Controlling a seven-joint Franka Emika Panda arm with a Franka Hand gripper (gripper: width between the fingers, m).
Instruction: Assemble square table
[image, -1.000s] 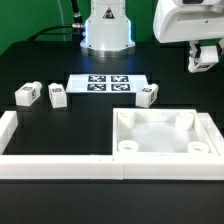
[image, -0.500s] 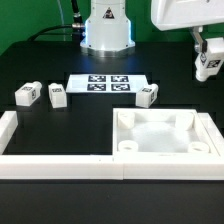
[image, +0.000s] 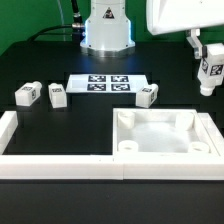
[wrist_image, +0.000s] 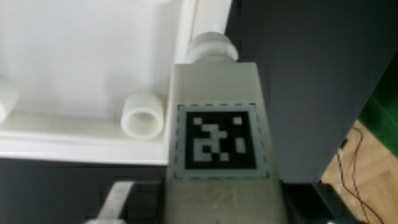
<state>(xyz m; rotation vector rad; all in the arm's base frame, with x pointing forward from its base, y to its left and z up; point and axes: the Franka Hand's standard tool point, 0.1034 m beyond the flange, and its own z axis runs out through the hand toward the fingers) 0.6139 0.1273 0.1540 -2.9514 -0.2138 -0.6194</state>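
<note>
The step in hand is judged to be the carrying of one leg to the square table top (image: 165, 153), which lies rim-up on the black work surface at about 4 o'clock in the exterior view, tight against the border rails (image: 60, 165). The gripper (image: 204, 47) is seen at about 2 o'clock, clear of the surface and clamped on the held leg (image: 209, 70), which hangs roughly upright with its tag facing the camera. In the wrist view the held leg (wrist_image: 217, 110) is shown with its narrow stud end pointing toward the top (wrist_image: 71, 60), beside a raised corner socket (wrist_image: 143, 115). No leg is seen fitted in any socket. Three loose legs (image: 25, 95) (image: 57, 96) (image: 148, 96) are noted on the surface, two at 9 o'clock and one near centre, just beside the marker board (image: 105, 83). The next move is judged to call for the stud to be aligned over the far corner socket (image: 185, 120), the leg lowered squarely and then turned in. A tilted entry is considered likely to jam.
</note>
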